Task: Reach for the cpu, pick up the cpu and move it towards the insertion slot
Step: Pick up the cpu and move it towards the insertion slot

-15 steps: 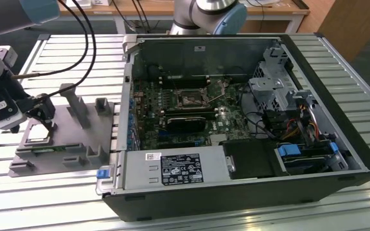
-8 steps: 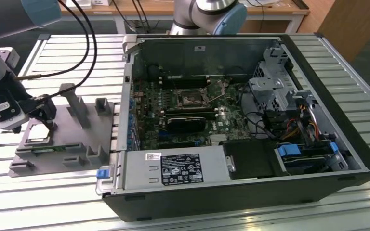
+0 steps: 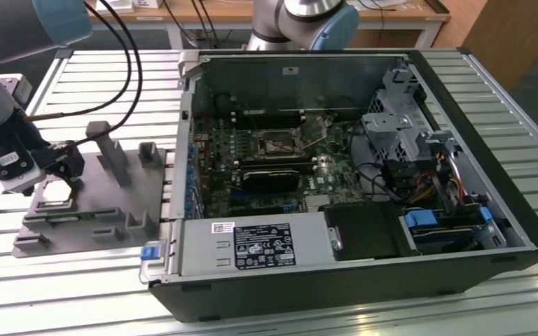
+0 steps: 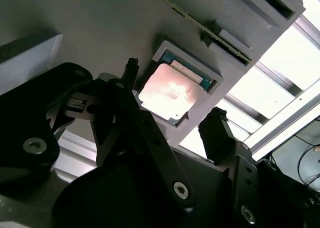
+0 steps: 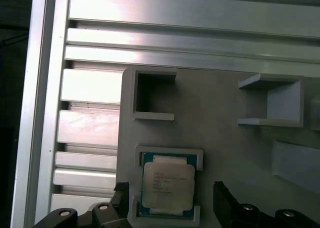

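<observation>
Reaching, by my judgement: the gripper (image 5: 170,197) hangs wide open and empty, its fingers straddling the cpu (image 5: 167,184), which sits in the grey fixture (image 3: 101,201) at the exterior view's left; grasping calls for a square descent.

Gripper (image 4: 173,89) astride cpu (image 5: 167,185); tall fixture posts (image 3: 112,150) stand between it and open case (image 3: 288,84).

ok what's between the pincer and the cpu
only the grey fixture's raised pocket rim, seen in both wrist views; the open pincer has a finger on either side of the cpu
</observation>
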